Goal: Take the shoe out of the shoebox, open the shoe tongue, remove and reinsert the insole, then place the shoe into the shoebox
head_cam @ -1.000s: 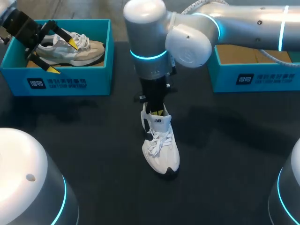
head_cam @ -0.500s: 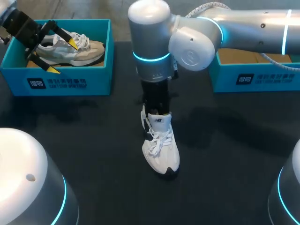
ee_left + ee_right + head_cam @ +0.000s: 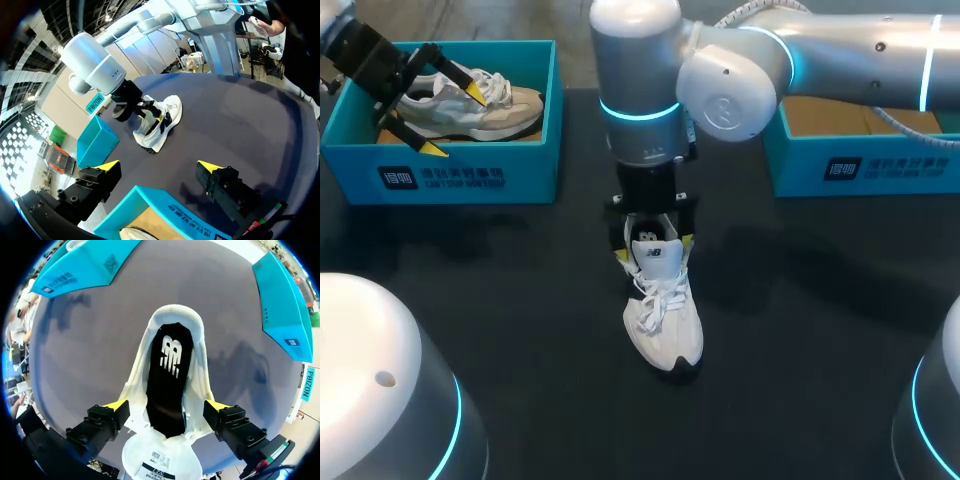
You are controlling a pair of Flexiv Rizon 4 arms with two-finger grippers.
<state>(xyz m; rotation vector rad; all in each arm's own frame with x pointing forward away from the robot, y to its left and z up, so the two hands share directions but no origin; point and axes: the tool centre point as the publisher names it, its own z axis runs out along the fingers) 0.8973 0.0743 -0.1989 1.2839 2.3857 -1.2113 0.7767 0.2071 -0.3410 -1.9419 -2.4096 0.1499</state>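
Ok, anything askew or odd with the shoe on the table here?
Nothing stands out. The shoe stands upright, tongue folded forward, insole lying inside; the right claw is open, one finger either side of it.

Right tool [image 3: 654, 246] astride white shoe [image 3: 665, 325]

Silver right arm [image 3: 840, 45], cyan rings [image 3: 638, 112], seemingly white cable [image 3: 760, 12].

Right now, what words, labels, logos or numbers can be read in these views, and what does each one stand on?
Left shoebox, front wall: dark print, too blurred to read.
Right shoebox, front wall: dark print, too blurred to read.
Insole inside the white shoe: a white logo mark, no words.
Shoe tongue: a small printed label, too small to read.
No text can be quoted with confidence.
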